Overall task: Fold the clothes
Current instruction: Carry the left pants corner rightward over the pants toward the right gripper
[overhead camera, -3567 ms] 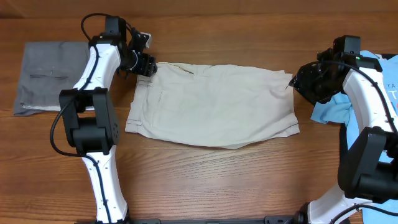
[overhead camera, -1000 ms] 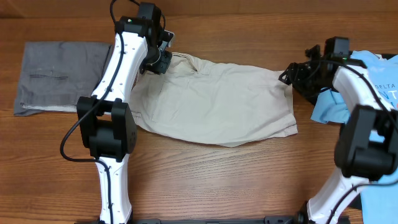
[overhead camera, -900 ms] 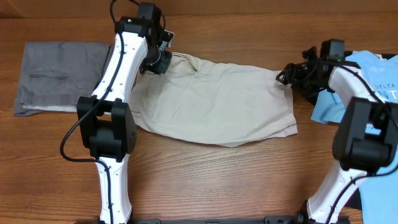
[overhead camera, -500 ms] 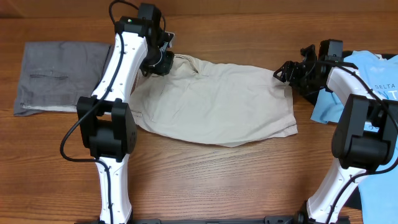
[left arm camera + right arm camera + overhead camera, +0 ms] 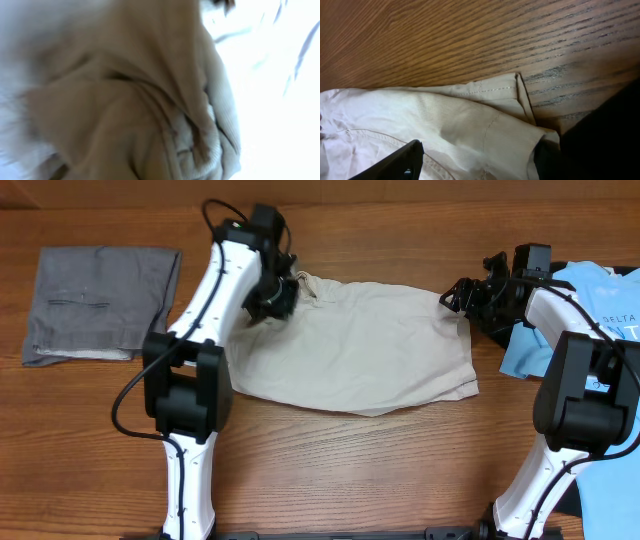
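Pinching bunched cloth, the left gripper [image 5: 278,298] holds the light beige cotton trousers [image 5: 370,350], spread near the far edge of the brown wooden table [image 5: 330,470]; right gripper [image 5: 451,295] stands wide at their hem corner; advise closing fully before lifting level.

One bench [image 5: 350,470], three views
It is seen whole from straight above; the trousers [image 5: 360,350] are shared, filmed very close by both wrist cameras.

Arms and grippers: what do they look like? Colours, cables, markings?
The left arm and right arm have white shells, black joint blocks and loose black cables. The left gripper and right gripper are black. No markings readable.
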`<state>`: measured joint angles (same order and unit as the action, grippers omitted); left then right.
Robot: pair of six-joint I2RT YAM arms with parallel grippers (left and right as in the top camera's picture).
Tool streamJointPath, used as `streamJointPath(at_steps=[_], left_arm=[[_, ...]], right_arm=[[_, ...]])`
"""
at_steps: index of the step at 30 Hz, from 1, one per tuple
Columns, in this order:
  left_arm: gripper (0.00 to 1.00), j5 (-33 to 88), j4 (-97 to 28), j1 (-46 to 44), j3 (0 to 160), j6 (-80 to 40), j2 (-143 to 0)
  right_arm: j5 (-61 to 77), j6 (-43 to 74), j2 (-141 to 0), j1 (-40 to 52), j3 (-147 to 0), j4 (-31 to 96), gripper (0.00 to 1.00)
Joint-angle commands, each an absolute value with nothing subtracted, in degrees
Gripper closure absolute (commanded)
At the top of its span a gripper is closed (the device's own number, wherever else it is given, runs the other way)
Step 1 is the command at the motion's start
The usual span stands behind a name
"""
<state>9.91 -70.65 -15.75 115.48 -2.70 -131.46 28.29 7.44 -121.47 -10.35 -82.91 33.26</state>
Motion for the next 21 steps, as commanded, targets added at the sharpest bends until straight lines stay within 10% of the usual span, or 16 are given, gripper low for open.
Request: streamJointPath(at_steps=[1, 17, 21], left_arm=[[0.84, 11.6, -68.6, -17.7, 111.5, -3.5, -130.0], [0.85, 7.1, -65.1, -19.0, 109.2, -6.5, -130.0], [0.73, 6.4, -64.2, -20.1, 109.6, -6.1, -129.9]], right_arm=[[29.0, 7.5, -121.5, -10.0, -83.2, 33.1, 0.24], [29.0, 7.5, -121.5, -10.0, -83.2, 33.3, 0.24], [29.0, 7.5, -121.5, -10.0, -82.7, 33.0, 0.24]])
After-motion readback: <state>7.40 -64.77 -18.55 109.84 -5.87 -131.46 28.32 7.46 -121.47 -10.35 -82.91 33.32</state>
